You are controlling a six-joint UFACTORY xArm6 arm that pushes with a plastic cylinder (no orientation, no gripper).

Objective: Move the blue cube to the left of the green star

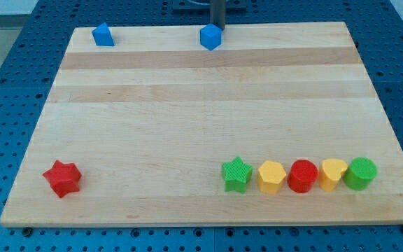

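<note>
The blue cube (210, 37) sits at the top edge of the wooden board (187, 119), a little right of centre. My tip (217, 27) is just behind the cube on its upper right side, touching or nearly touching it. The green star (236, 174) lies near the view's bottom, right of centre, at the left end of a row of blocks. The cube is far above the star in the view.
Right of the green star stand a yellow hexagon (271, 177), a red cylinder (302, 176), a yellow block (333, 173) and a green cylinder (361, 173). A red star (62, 178) lies at the bottom left. Another blue block (103, 34) sits at the top left.
</note>
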